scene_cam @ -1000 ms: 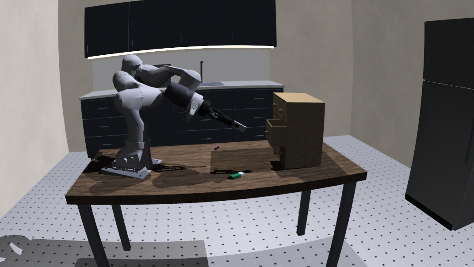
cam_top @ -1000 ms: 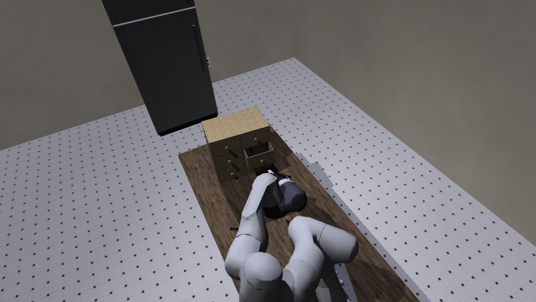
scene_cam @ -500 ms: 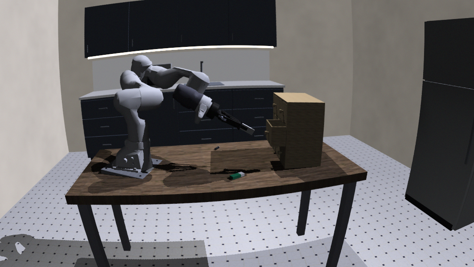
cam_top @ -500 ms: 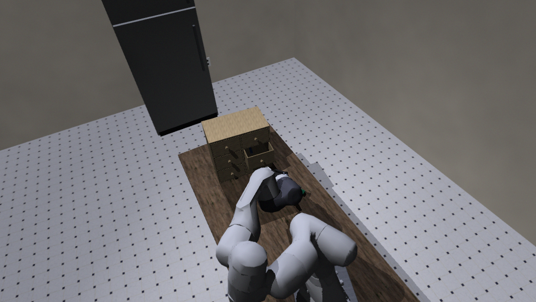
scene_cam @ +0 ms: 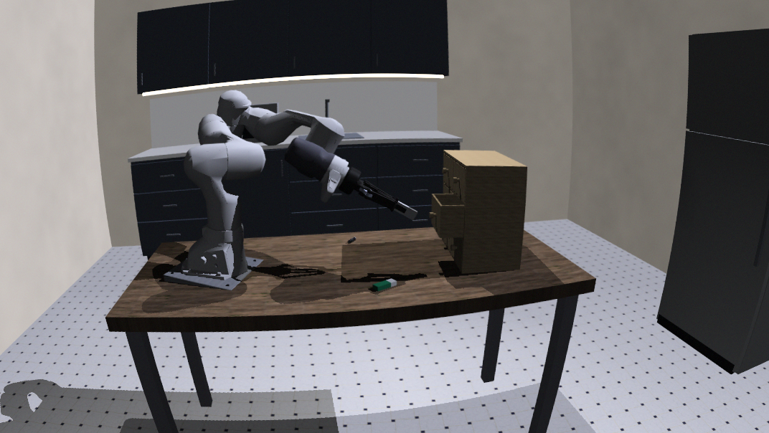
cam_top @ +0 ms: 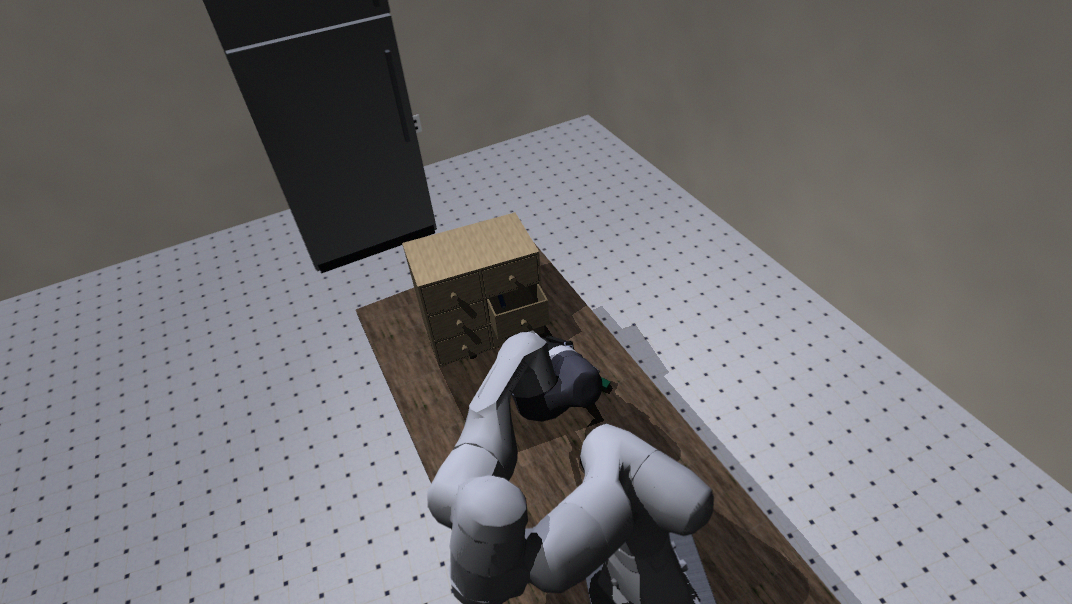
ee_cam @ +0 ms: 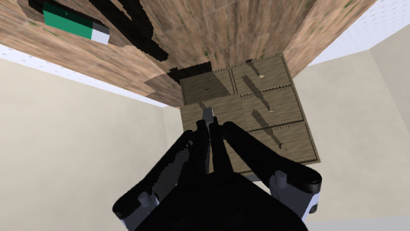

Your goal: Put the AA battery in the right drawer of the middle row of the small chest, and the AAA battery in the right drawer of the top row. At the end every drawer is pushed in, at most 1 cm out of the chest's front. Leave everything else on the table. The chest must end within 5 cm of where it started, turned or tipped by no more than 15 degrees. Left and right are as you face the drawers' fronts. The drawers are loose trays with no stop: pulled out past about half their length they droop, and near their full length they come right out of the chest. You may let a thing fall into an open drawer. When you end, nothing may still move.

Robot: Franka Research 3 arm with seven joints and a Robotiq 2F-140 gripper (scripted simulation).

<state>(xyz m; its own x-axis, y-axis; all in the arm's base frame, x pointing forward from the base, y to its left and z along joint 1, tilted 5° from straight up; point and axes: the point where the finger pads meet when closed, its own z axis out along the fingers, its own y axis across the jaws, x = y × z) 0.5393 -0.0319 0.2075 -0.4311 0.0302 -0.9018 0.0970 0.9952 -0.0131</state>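
The small wooden chest stands on the table. Its middle-row right drawer is pulled partly out, and a small dark blue thing lies inside it. The other drawers look pushed in. A small dark battery lies on the table between the robot base and the chest; it is hidden behind the arm in the top view. My gripper is shut and empty. It points at the open drawer's front, a short way off and above the table.
A green and white block lies near the table's front edge. The wooden table ends close behind the chest. A black fridge stands on the floor beyond it.
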